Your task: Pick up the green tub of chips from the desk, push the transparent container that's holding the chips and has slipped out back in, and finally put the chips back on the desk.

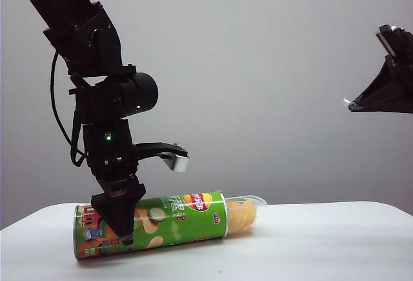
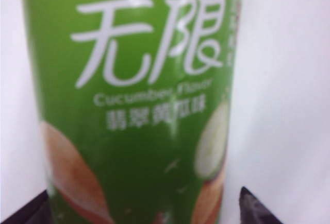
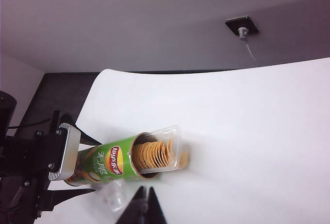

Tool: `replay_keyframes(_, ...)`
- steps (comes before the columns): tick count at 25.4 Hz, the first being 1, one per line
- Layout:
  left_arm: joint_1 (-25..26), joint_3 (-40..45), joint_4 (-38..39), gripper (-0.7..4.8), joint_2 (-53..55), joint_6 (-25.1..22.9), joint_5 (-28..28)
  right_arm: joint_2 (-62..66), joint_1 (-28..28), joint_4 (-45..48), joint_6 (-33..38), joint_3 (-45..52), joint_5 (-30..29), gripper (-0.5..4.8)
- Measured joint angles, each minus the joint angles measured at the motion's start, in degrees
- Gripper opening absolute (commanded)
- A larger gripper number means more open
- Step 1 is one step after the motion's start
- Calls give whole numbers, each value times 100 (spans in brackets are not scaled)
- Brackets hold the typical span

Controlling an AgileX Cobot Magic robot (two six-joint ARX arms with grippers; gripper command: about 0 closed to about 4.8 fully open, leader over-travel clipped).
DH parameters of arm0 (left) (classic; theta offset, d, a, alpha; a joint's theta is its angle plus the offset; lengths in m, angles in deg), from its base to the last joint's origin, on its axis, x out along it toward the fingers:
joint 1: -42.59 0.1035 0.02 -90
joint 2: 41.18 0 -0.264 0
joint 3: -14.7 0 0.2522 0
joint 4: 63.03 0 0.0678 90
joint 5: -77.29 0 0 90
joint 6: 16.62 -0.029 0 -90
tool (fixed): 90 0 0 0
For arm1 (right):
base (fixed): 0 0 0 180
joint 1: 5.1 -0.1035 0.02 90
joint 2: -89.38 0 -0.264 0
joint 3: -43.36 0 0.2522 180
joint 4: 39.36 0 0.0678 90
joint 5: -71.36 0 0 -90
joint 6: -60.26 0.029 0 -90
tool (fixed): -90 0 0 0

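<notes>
1. Two arms are in the room, and only the left one is down at the surface (image 1: 322, 242).
2. Nearest me, the green tub of chips (image 1: 155, 223) lies on its side along the front part of the surface, toward the left end, its cartoon end pointing to the left edge.
3. Its open mouth faces right, and the transparent container (image 1: 245, 213) sticks partly out of it, the rounded end clear of the silver rim.
4. Stacked pale-yellow chips (image 3: 152, 154) show through that clear plastic; they are seen end-on in the right wrist view.
5. The left gripper (image 1: 122, 219) comes down over the tub near its left end; one dark finger hangs across the front of the can, and the jaws look spread to either side of it. Whether the fingers press on the can I cannot tell.
6. From the left wrist view the can fills the frame, white lettering on green, with a dark finger tip (image 2: 258, 211) just beside it.
7. Farther back and high at the right, the right gripper (image 1: 352, 104) hangs well clear of the surface, its jaws closed on nothing.
</notes>
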Motion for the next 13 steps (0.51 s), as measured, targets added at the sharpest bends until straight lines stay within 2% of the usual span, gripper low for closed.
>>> replay_keyframes(1,0,0,-2,432,7,-2,0,0,0,2,0,2,0,-3)
replay_keyframes(2,0,0,-7,388,22,0,0,2,0,4,0,0,2,-3)
replay_keyframes(4,0,2,-24,387,90,72,2,0,0,4,0,0,7,-3)
replay_keyframes(8,0,2,-44,288,114,118,2,0,0,7,0,0,59,-3)
replay_keyframes(13,0,0,-55,288,114,127,0,35,0,13,0,0,66,-2)
